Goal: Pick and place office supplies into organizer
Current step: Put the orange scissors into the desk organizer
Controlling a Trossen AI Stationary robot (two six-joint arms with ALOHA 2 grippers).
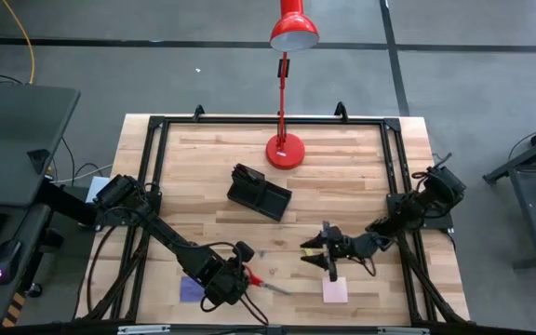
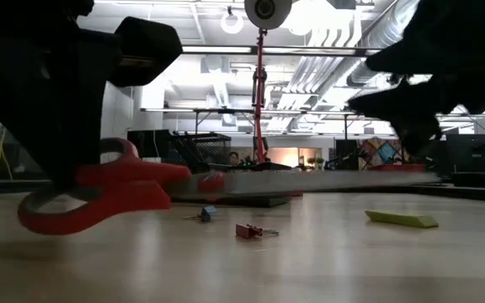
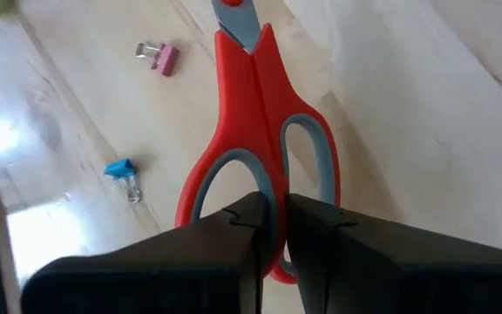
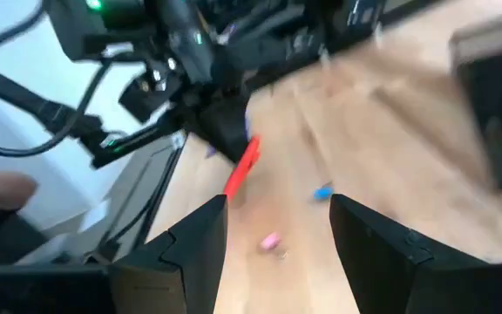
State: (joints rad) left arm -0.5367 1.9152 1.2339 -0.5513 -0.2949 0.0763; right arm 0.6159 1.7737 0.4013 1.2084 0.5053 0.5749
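The organizer (image 1: 260, 196), one black box, sits on the wooden table (image 1: 361, 158) just in front of the red desk lamp's base (image 1: 285, 151), and I place everything else from it. I count one lamp (image 1: 293, 30), its shade leaning out past the table's far edge.

I count two arms. The left gripper (image 1: 237, 279) is well in front of the organizer, near the table's front edge, its fingers pinched tight on the handle bridge of the one pair of red-handled scissors (image 3: 260, 139); the blades point toward the right arm. In the low view the scissors (image 2: 125, 189) look raised off the wood. The right gripper (image 1: 322, 244) hovers in front of the organizer and to its right, fingers spread wide and holding nothing.

I count three sticky-note pads: a purple pad (image 1: 191, 289) beside the left gripper, a pink pad (image 1: 335, 290) just in front of the right gripper and a small yellow-green pad under its fingers.

Smallest, between the grippers: one pink binder clip (image 3: 159, 56) and one blue clip (image 3: 123, 173).
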